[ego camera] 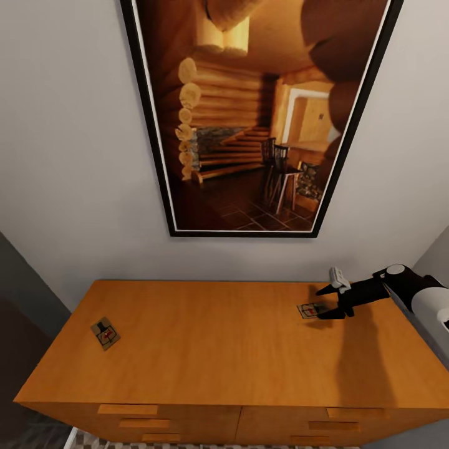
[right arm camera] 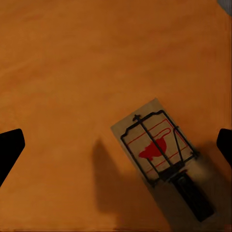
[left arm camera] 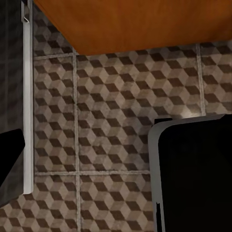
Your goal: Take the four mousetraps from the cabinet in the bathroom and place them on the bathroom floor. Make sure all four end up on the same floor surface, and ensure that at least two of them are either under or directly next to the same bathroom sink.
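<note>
right arm lining up on a mousetrap atop the cabinet

far left: the left wrist view looks down past the cabinet's underside edge onto the cube-pattern bathroom floor point(left arm camera: 111, 125). the left end effector's state i cannot tell from these pictures.

left of the cabinet top point(ego camera: 212, 337): one mousetrap point(ego camera: 105, 333) lies flat near the left edge, well apart from the other. wide bare wood runs between the two. a large framed picture point(ego camera: 255, 112) hangs on the wall behind.

right: a second mousetrap point(ego camera: 311, 309) lies flat toward the back right. the right end effector point(ego camera: 335, 298) hangs just beside and over it, fingers spread, holding nothing. in the right wrist view the trap point(right arm camera: 154, 147) sits off-centre between the two dark fingertips point(right arm camera: 9, 147), skewed to the finger line, with a shadow across it.

step in hand, as i judge it: approach for the pick of the right-hand trap; only two traps show here.

next move likely calls for shifting to centre over the board, turning the wrist to square with its narrow sides, then lowering. the thin board leaves little to bite; the fingers may scrape the wood.

room: the back wall is near the trap; the cabinet's right edge is close by the arm. the front is open.
</note>
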### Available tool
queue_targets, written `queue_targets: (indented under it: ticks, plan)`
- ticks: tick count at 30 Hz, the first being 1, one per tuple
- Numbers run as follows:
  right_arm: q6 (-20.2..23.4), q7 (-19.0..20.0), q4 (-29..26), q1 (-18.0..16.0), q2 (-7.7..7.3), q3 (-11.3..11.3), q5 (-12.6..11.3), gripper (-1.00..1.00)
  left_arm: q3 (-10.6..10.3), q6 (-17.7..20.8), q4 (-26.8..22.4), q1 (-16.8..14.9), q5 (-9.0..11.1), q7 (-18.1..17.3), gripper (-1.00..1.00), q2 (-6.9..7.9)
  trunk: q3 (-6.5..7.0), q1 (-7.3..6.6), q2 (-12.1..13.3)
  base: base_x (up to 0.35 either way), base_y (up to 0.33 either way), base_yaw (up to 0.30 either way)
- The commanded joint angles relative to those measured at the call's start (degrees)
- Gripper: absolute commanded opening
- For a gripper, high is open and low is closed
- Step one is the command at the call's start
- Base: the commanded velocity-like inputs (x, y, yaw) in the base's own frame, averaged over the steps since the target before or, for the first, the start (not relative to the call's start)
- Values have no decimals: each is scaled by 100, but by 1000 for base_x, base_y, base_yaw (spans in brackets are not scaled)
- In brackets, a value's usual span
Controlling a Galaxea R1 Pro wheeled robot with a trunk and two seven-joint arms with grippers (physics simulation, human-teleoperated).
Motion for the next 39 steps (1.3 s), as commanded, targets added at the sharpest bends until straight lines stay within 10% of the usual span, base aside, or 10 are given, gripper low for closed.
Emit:
queue_targets:
  ticks: [1,18,39]
  plan:
    - [-39,7,-8,-4,-21,-12,29,100,-50,-30,19,-7,15,27,100,-3,-11,3,-11,0,0,0]
    - [-48,9,-31,-4,-349,-27,20,100,-50,-30,19,-5,15,26,100,-6,-11,3,-11,0,0,0]
    - [-30,43,-344,-4,-370,-44,6,100,-56,-30,19,-4,15,26,100,-54,-11,3,-11,0,0,0]
